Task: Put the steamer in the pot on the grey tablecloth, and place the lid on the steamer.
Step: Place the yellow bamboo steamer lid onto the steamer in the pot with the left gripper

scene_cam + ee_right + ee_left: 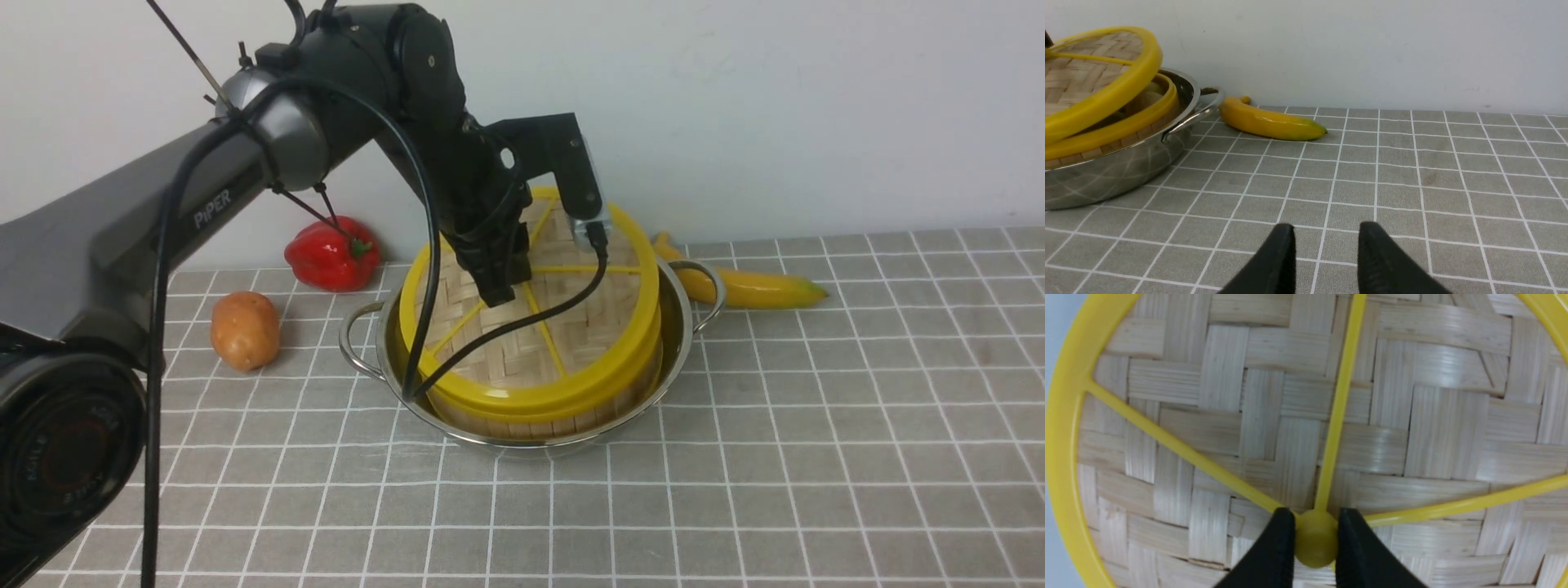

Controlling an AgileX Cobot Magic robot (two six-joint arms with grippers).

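Note:
The shiny steel pot [684, 322] stands on the grey tablecloth [816, 457] with the bamboo steamer [531, 425] inside it. The woven lid [571, 343] with yellow rim and spokes hangs tilted over the steamer, its far edge raised and its near edge low on the steamer's rim. My left gripper [496, 296] is shut on the lid's yellow centre knob [1315, 538]; both black fingers [1280, 547] press against it. In the right wrist view the lid [1098, 81] leans over the steamer's rim [1126, 124] and pale buns show in the gap. My right gripper [1325, 237] is open above bare cloth, off to the right of the pot.
A red pepper [331, 253] and a potato [244, 330] lie left of the pot. A yellow banana [755, 286] lies behind its right handle [709, 286], close to the white wall. The left arm's cable [522, 322] drapes across the lid.

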